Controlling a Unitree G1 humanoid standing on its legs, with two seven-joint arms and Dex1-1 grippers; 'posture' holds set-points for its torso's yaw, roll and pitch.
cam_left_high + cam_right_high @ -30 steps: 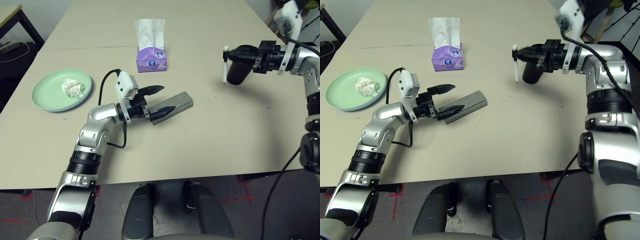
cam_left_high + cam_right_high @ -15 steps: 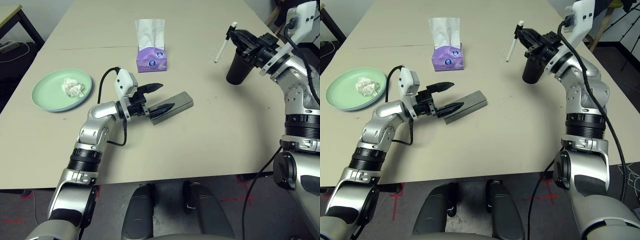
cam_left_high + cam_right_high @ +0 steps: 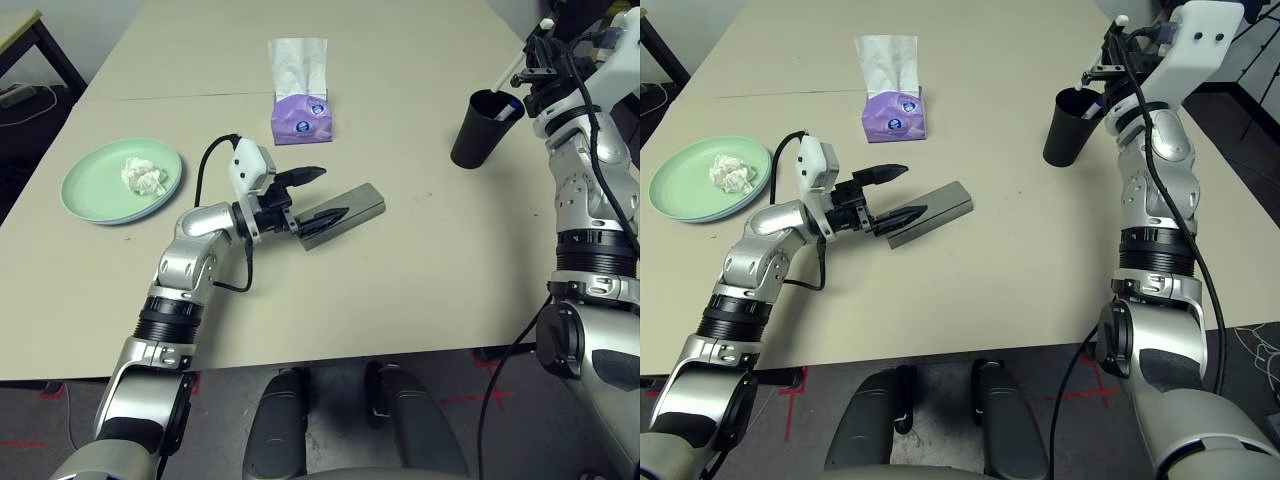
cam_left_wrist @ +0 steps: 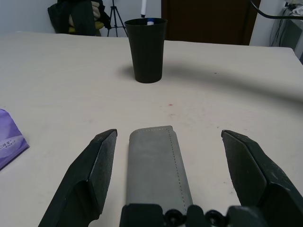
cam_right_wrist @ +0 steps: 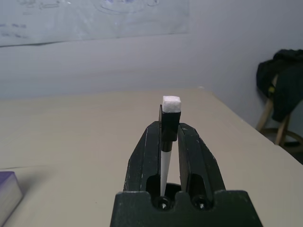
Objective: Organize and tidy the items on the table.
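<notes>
A grey glasses case (image 3: 362, 203) lies on the beige table (image 3: 420, 280) left of centre. My left gripper (image 3: 333, 192) is open, one finger on each side of the case's near end. At the far right stands a black cup (image 3: 478, 130). My right gripper (image 5: 169, 131) is above the cup, shut on a white pen (image 3: 512, 75). The pen slants down and its white lower end is at the cup's mouth. A crumpled tissue wad (image 3: 144, 176) rests on a pale green plate (image 3: 90, 190) at the left.
A purple tissue box (image 3: 301, 115) with a white tissue sticking up stands at the back centre. A seam line crosses the table behind the plate. A dark-framed side desk (image 3: 20, 30) is at the far left corner.
My right arm has swung the pen from in front of the cup up over it and tipped it so its white end points into the cup. The left arm and case have not moved.
</notes>
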